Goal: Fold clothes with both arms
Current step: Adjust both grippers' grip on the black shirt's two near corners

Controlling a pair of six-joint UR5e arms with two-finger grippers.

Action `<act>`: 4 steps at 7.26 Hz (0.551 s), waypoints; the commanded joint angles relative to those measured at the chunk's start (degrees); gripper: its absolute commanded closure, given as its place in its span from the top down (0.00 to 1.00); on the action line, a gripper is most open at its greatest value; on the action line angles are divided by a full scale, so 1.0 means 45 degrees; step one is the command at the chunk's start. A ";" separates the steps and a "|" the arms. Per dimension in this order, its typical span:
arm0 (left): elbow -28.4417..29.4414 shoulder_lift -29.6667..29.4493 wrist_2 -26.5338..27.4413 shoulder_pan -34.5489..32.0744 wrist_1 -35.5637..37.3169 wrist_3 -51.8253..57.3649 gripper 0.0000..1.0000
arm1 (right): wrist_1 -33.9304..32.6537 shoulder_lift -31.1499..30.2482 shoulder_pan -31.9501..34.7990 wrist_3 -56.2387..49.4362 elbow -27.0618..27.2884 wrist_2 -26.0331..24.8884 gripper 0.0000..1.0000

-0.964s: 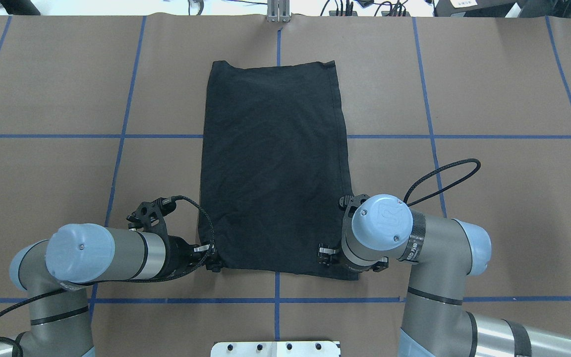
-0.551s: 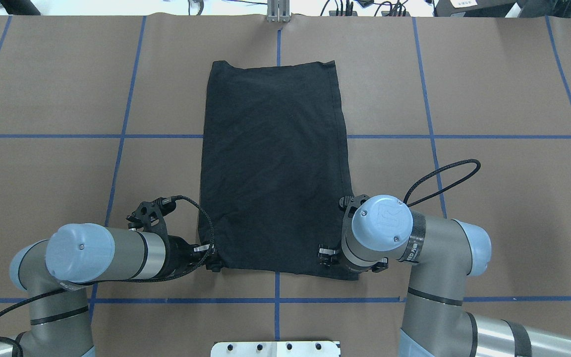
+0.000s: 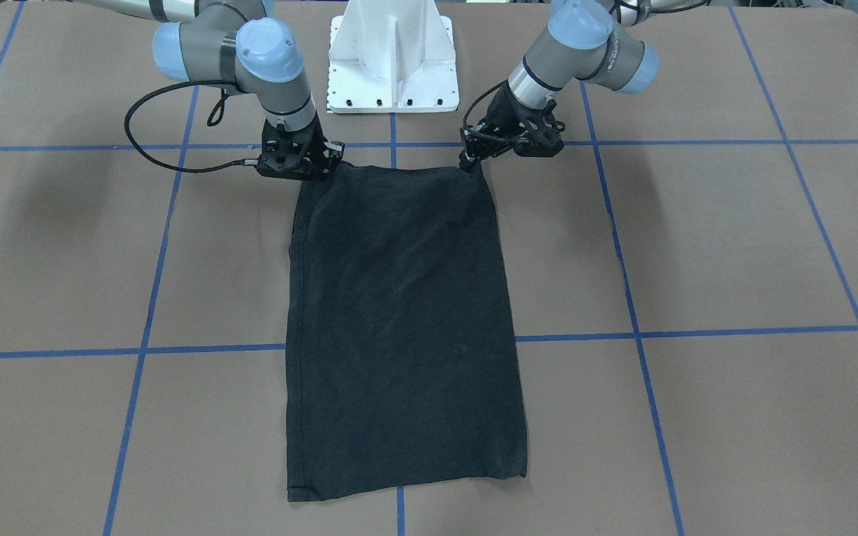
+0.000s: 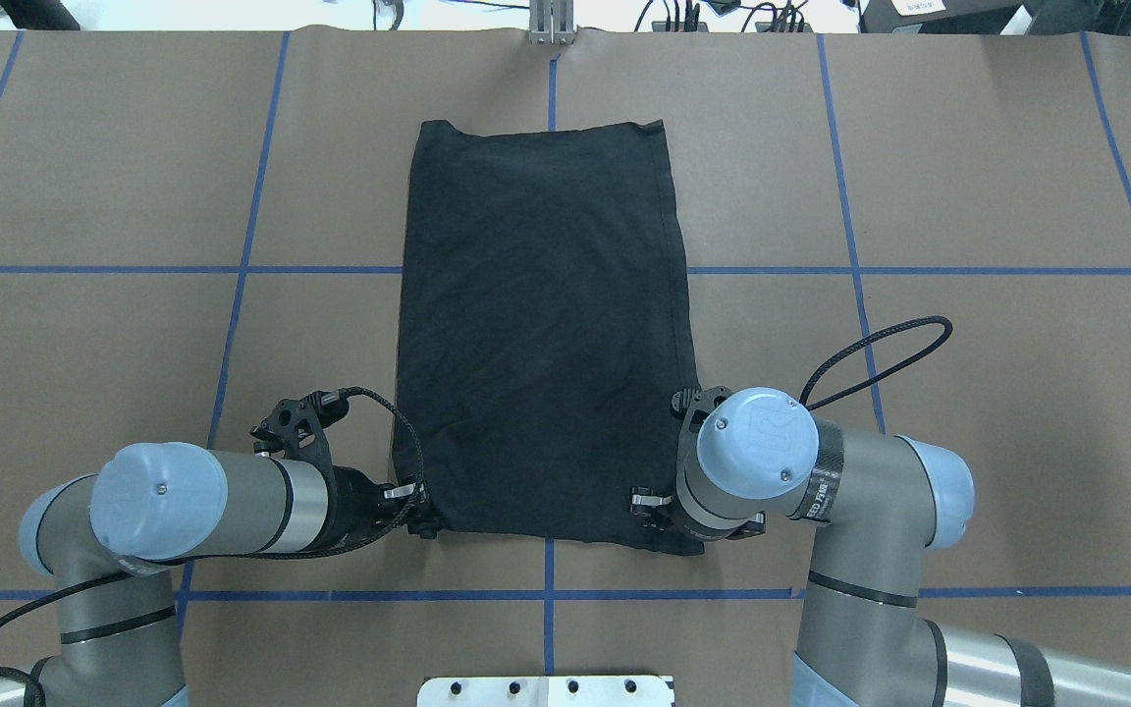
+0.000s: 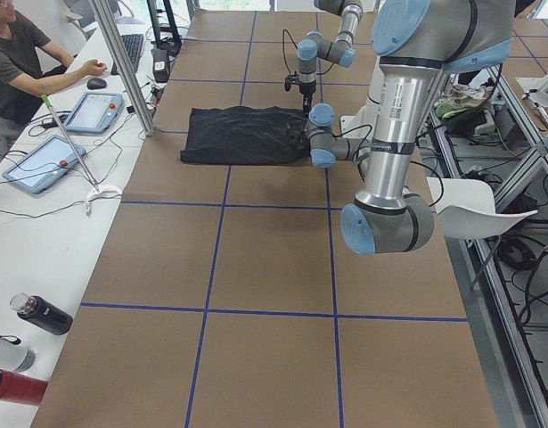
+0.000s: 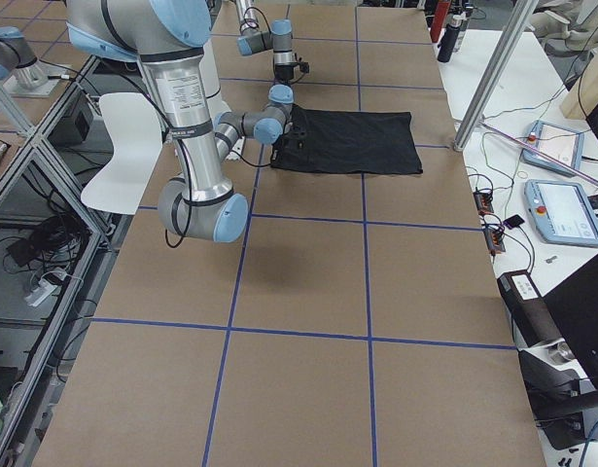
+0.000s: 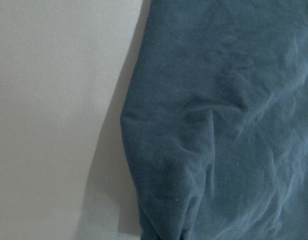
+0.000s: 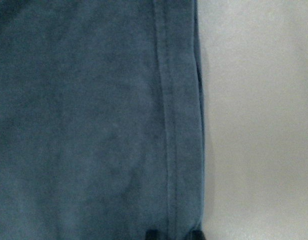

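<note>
Black shirt (image 4: 541,324) flat on table (image 4: 919,196), narrow strip. Our left gripper (image 4: 422,515) sits at its 7 o'clock corner, right gripper (image 4: 654,508) at 5 o'clock, likely to lift that hem; the left is closed on the cloth, the right still closing.

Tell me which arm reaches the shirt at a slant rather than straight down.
The left arm: its wrist is tilted, meeting the T-shirt corner from above at a slant. The right arm points down onto it.

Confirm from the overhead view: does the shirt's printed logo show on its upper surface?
No, the T-shirt lies folded into a long rectangle, and only plain black fabric faces up.
</note>
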 commanded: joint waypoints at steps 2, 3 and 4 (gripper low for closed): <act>0.0000 0.0000 0.0000 -0.0014 0.0000 0.0000 0.00 | 0.0000 0.0052 -0.0020 0.0017 0.0044 -0.0037 0.02; 0.0000 0.0000 0.0000 -0.0014 0.0000 0.0000 0.00 | 0.0000 0.0071 -0.0040 0.0017 0.0044 -0.0076 0.00; 0.0000 0.0000 0.0000 -0.0014 0.0000 0.0000 0.00 | 0.0000 0.0071 -0.0040 -0.0003 0.0064 -0.0057 0.00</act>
